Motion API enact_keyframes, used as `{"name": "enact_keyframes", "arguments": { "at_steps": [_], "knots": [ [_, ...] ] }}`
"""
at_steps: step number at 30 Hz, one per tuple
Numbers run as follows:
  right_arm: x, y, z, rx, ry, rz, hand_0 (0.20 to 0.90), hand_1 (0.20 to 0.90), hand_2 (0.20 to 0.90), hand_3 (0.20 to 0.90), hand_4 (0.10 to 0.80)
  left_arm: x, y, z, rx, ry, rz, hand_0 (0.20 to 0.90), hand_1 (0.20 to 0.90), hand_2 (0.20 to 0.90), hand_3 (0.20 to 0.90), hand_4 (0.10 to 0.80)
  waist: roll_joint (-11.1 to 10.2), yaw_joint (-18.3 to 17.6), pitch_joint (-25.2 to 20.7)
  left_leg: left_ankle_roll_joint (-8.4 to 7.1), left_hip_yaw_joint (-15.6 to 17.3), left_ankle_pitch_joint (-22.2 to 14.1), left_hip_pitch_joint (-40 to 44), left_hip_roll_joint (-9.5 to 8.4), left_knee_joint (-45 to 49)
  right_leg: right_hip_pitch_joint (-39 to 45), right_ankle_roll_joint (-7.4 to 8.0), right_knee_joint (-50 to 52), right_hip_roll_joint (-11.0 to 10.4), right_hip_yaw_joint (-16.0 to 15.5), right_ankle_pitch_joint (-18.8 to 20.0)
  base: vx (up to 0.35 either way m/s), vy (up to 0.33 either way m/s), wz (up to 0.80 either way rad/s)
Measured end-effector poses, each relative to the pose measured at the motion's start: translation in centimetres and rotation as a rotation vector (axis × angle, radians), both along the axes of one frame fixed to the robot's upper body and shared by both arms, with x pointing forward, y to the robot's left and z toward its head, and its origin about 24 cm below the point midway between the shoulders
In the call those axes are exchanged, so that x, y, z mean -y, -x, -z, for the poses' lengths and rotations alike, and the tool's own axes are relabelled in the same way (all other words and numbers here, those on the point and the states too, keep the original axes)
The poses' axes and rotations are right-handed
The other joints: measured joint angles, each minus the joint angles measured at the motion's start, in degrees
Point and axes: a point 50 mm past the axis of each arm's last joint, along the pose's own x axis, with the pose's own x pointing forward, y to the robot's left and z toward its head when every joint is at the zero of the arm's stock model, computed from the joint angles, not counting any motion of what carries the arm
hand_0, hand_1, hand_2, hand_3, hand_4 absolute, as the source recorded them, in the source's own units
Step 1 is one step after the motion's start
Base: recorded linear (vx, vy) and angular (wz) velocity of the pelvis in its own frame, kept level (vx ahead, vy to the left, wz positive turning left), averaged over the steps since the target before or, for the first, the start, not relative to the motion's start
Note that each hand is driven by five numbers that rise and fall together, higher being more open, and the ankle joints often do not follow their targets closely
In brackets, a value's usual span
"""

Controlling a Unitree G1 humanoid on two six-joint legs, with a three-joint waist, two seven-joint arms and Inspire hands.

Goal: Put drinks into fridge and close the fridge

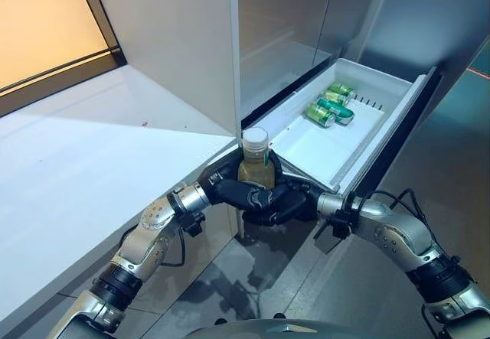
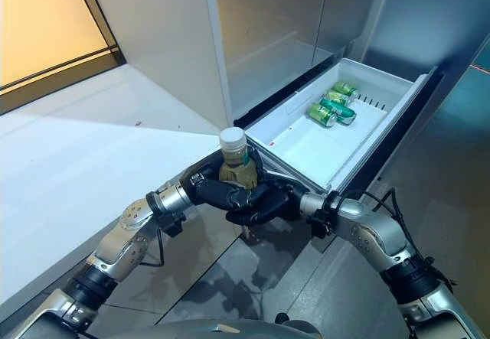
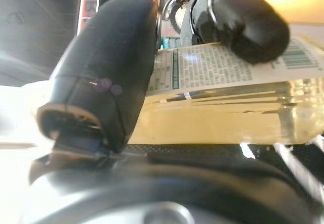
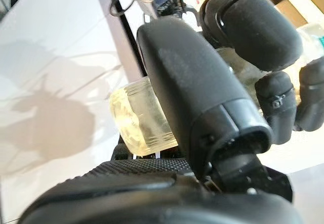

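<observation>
A clear bottle with pale yellow drink and a white cap stands upright between both hands, just in front of the open fridge drawer's near corner. My left hand is curled round it from the left; its thumb and fingers press the label. My right hand is curled round the bottle's lower part from the right. The white fridge drawer is pulled out, with green cans lying at its far end.
A white counter runs along the left, and the fridge's grey cabinet wall rises behind the bottle. The drawer's dark front panel stands out to the right over the grey tiled floor.
</observation>
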Motion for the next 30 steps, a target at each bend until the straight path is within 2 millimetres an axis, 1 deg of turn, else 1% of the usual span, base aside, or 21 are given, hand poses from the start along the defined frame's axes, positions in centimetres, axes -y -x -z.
{"name": "enact_keyframes", "arguments": {
  "at_steps": [3, 6, 8, 9, 10, 11, 14, 17, 19, 21, 24, 25, 27, 28, 30],
  "knots": [
    [-0.1, 0.3, 0.5, -0.009, 0.031, -0.018, 0.300, 0.300, 0.300, 0.200, 0.100, 0.0, 0.2, 0.4, -0.047, -0.008, 0.030, 0.300, 0.300, 0.300, 0.200, 0.100, -0.09, -0.43, -0.06, 0.00, -0.01, 0.00, 0.00, -0.01, 0.00, 0.00, 0.01, 0.00, -0.01, 0.00, 0.01, 0.000, 0.000, 0.00],
    [-0.1, 0.3, 0.5, -0.001, 0.038, -0.019, 0.300, 0.300, 0.300, 0.200, 0.100, 0.1, 0.2, 0.4, -0.058, -0.002, 0.036, 0.300, 0.300, 0.300, 0.200, 0.100, -0.09, -0.46, -0.07, 0.00, -0.01, 0.00, 0.00, -0.02, 0.00, 0.00, 0.01, 0.00, -0.02, 0.01, 0.02, 0.000, 0.000, 0.00],
    [-0.1, 0.2, 0.4, 0.028, 0.044, -0.014, 0.300, 0.300, 0.300, 0.200, 0.100, 0.1, 0.1, 0.3, -0.053, 0.001, 0.032, 0.491, 0.491, 0.491, 0.422, 0.322, -0.09, -0.49, -0.07, 0.00, -0.02, 0.00, 0.00, -0.02, 0.00, 0.00, 0.00, 0.00, -0.01, 0.02, 0.02, 0.000, 0.000, 0.00],
    [-0.1, 0.1, 0.3, 0.038, 0.044, -0.010, 0.300, 0.300, 0.300, 0.200, 0.100, 0.1, 0.0, 0.2, -0.048, 0.004, 0.027, 0.804, 0.804, 0.804, 0.787, 0.687, -0.09, -0.47, -0.07, 0.00, -0.02, 0.00, 0.00, -0.02, 0.00, 0.01, 0.00, 0.00, -0.01, 0.03, 0.02, 0.000, 0.000, 0.00],
    [0.0, 0.1, 0.3, 0.045, 0.045, -0.006, 0.300, 0.300, 0.300, 0.200, 0.100, 0.1, -0.1, 0.1, -0.046, 0.006, 0.025, 0.865, 0.865, 0.865, 0.859, 0.759, -0.09, -0.46, -0.07, 0.00, -0.03, 0.00, 0.00, -0.02, 0.00, 0.00, 0.00, 0.00, -0.01, 0.03, 0.02, 0.000, 0.000, 0.00],
    [0.1, 0.0, 0.2, 0.059, 0.046, 0.000, 0.300, 0.300, 0.300, 0.200, 0.100, 0.2, -0.1, 0.0, -0.041, 0.011, 0.025, 0.900, 0.900, 0.900, 0.900, 0.800, -0.09, -0.46, -0.07, 0.00, -0.02, 0.00, -0.01, -0.02, 0.00, 0.00, 0.00, 0.00, -0.01, 0.03, 0.02, 0.000, 0.000, 0.00],
    [0.1, -0.2, -0.1, 0.096, 0.051, 0.034, 0.300, 0.300, 0.300, 0.200, 0.100, 0.4, -0.3, -0.2, -0.036, 0.041, -0.022, 0.900, 0.900, 0.900, 0.900, 0.800, -0.09, -0.42, -0.07, 0.00, -0.04, 0.00, -0.04, -0.02, 0.00, -0.02, 0.00, 0.00, -0.01, 0.03, 0.02, 0.000, 0.000, 0.00],
    [0.3, -0.8, -0.8, 0.204, 0.085, 0.099, 0.300, 0.300, 0.300, 0.200, 0.100, 1.1, -0.6, -0.7, -0.016, 0.118, -0.109, 0.900, 0.900, 0.900, 0.900, 0.800, -0.09, -0.34, -0.07, 0.00, -0.06, 0.00, -0.10, -0.02, 0.00, -0.05, 0.00, 0.00, 0.00, 0.02, 0.02, 0.000, 0.000, 0.00],
    [0.3, -1.2, -1.5, 0.273, 0.110, 0.134, 0.300, 0.300, 0.300, 0.200, 0.100, 1.3, -0.8, -1.0, 0.002, 0.162, -0.159, 0.900, 0.900, 0.900, 0.900, 0.800, -0.09, -0.36, -0.07, 0.00, -0.06, 0.00, -0.15, -0.01, 0.00, -0.11, 0.00, 0.00, 0.00, 0.02, 0.02, 0.000, 0.000, 0.00],
    [0.1, -1.9, -2.6, 0.345, 0.130, 0.166, 0.300, 0.300, 0.300, 0.200, 0.100, 1.8, -0.9, -1.8, 0.033, 0.226, -0.206, 0.900, 0.900, 0.900, 0.900, 0.800, -0.15, -0.39, -0.03, 0.00, -0.06, 0.00, -0.19, 0.02, 0.00, -0.15, 0.00, 0.00, 0.05, 0.03, 0.02, 0.000, 0.000, 0.00],
    [0.3, -3.0, -4.4, 0.432, 0.165, 0.204, 0.300, 0.300, 0.300, 0.200, 0.100, 2.1, -1.3, -2.8, 0.067, 0.274, -0.260, 0.900, 0.900, 0.900, 0.900, 0.800, -0.25, -0.23, 0.03, 0.00, -0.21, 0.00, -0.30, 0.06, 0.01, -0.17, 0.00, 0.00, 0.21, -0.05, 0.01, 0.006, -0.007, 0.01],
    [0.5, -3.3, -4.8, 0.450, 0.177, 0.225, 0.300, 0.300, 0.300, 0.200, 0.100, 2.2, -1.4, -3.0, 0.067, 0.284, -0.268, 0.900, 0.900, 0.900, 0.900, 0.800, -0.30, -0.15, 0.05, 0.00, -0.24, 0.00, -0.35, 0.06, 0.00, -0.20, 0.00, 0.00, 0.32, -0.08, 0.01, 0.052, -0.022, 0.04],
    [1.8, -3.9, -5.7, 0.482, 0.191, 0.319, 0.300, 0.300, 0.300, 0.200, 0.100, 2.3, -1.4, -2.7, 0.039, 0.292, -0.266, 0.900, 0.900, 0.900, 0.900, 0.800, -0.52, 0.54, 0.19, 0.00, -0.42, 0.00, -0.45, 0.04, 0.00, -0.18, 0.00, 0.00, 0.35, -0.28, 0.00, 0.024, -0.023, 0.06],
    [3.0, -4.6, -6.1, 0.492, 0.208, 0.391, 0.300, 0.300, 0.300, 0.200, 0.100, 2.3, -1.2, -2.1, -0.007, 0.304, -0.258, 0.900, 0.900, 0.900, 0.900, 0.800, -0.66, 0.81, 0.27, 0.00, -0.58, 0.01, -0.57, 0.00, 0.00, -0.19, 0.00, -0.01, 0.32, -0.44, 0.00, 0.024, -0.026, 0.07],
    [4.6, -5.2, -6.2, 0.486, 0.240, 0.481, 0.300, 0.300, 0.300, 0.200, 0.100, 2.2, -1.1, -1.1, -0.094, 0.337, -0.259, 0.900, 0.900, 0.900, 0.900, 0.800, -0.93, 1.16, 0.43, 0.01, -0.99, 0.02, -0.82, -0.02, 0.00, -0.19, 0.01, -0.01, 0.31, -0.84, -0.02, 0.019, -0.023, 0.10]
  ]
}}
